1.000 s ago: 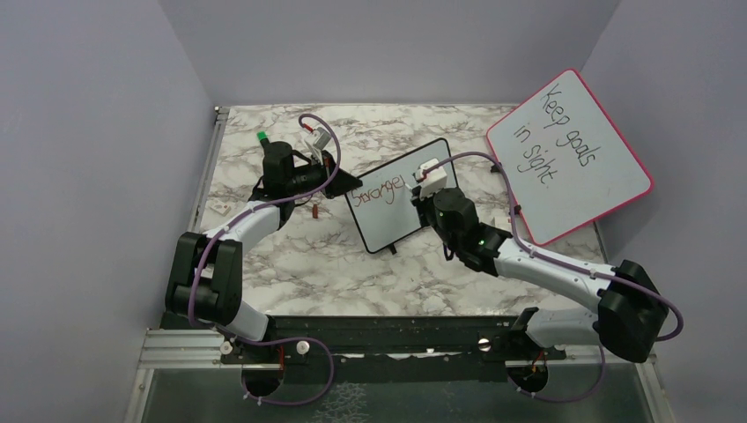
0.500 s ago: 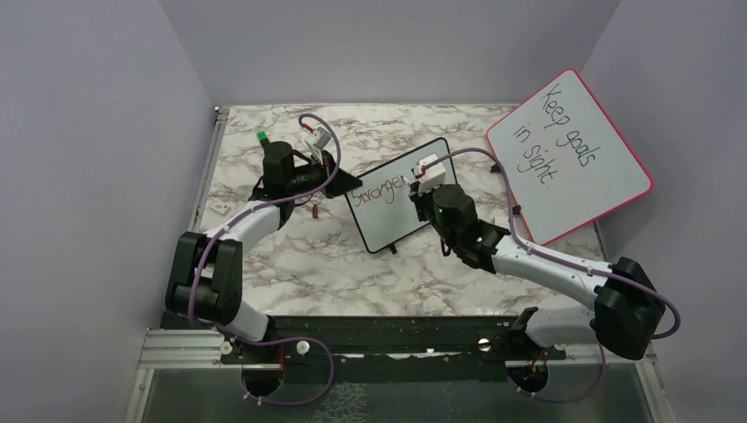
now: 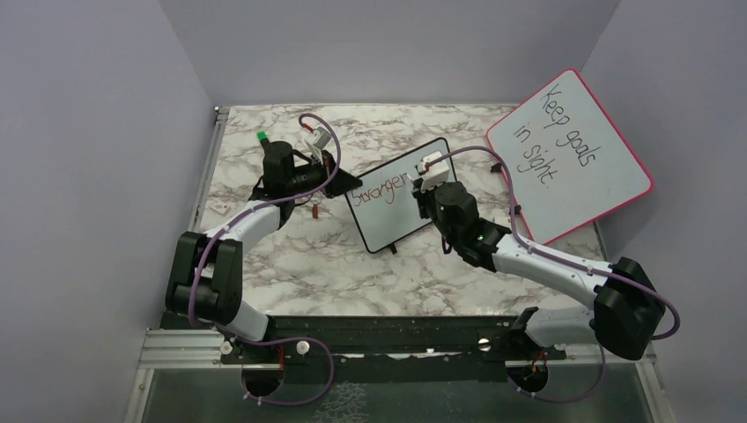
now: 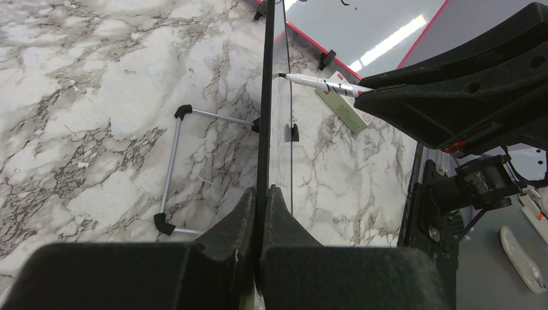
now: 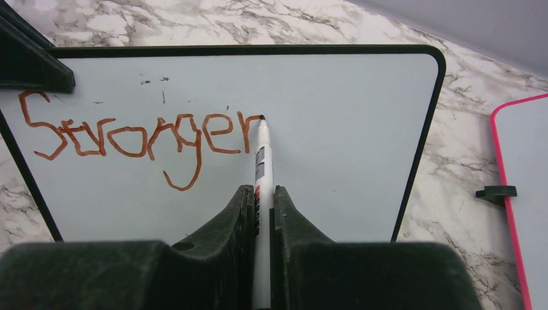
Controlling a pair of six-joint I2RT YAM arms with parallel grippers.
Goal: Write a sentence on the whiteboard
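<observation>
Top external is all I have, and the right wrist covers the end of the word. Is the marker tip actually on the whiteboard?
Observer: Yes. In the right wrist view the marker tip touches the whiteboard at the top of the last r; the sentence reads only "Stronger".
Operator: How is the marker held?
Observer: The right gripper is shut on the marker, with the barrel running straight out between its fingers.
Operator: And the left side?
Observer: The left gripper is shut on the whiteboard's black edge, which the left wrist view sees end-on.
</observation>
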